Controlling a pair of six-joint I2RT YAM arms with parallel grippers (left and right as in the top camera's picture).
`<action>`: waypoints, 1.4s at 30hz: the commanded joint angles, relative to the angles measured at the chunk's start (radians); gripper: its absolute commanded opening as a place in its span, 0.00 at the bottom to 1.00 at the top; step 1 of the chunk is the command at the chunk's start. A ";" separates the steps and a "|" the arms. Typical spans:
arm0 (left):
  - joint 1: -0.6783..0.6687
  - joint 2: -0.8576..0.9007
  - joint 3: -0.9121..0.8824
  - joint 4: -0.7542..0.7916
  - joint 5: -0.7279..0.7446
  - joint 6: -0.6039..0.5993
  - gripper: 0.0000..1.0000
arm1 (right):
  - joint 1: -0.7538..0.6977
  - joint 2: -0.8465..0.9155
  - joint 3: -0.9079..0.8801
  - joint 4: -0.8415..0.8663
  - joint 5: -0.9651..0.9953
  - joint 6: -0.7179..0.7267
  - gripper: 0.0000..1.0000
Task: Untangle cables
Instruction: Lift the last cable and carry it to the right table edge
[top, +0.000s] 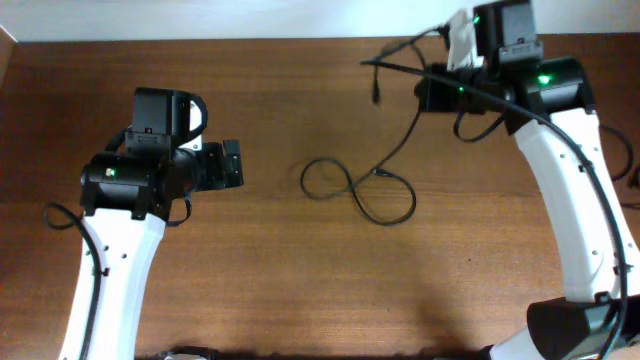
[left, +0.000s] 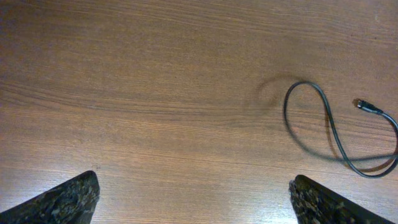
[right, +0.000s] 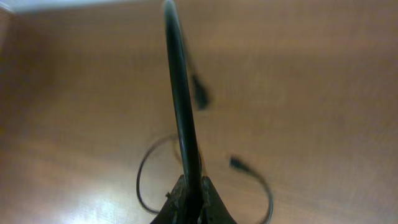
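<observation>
A thin black cable (top: 330, 180) lies in loops on the wooden table (top: 280, 280) at mid-table, with a small plug (top: 380, 173) beside them. My right gripper (top: 425, 92) hangs above the far right, shut on a raised stretch of cable (right: 180, 93). One plug end (top: 375, 97) dangles from that stretch, and a strand drops from it to the loops. The right wrist view shows the loop (right: 142, 180) and a plug (right: 238, 163) blurred below. My left gripper (left: 193, 199) is open over bare wood. Its fingertips (left: 68, 198) are far apart, and the cable loop (left: 287, 112) lies ahead to its right.
Thicker black wires (top: 590, 170) run along the right arm. The table's far edge (top: 250, 40) meets a pale wall. Another thick wire (top: 60, 215) curls beside the left arm's base.
</observation>
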 joint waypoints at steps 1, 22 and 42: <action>0.000 0.003 0.001 0.002 -0.010 -0.002 0.99 | 0.000 -0.022 0.056 0.098 0.182 0.009 0.04; 0.000 0.003 0.001 0.002 -0.010 -0.002 0.99 | -0.400 -0.022 0.056 0.562 0.623 0.008 0.04; 0.000 0.003 0.001 0.002 -0.010 -0.002 0.99 | -0.533 0.111 0.055 0.483 0.430 0.008 0.04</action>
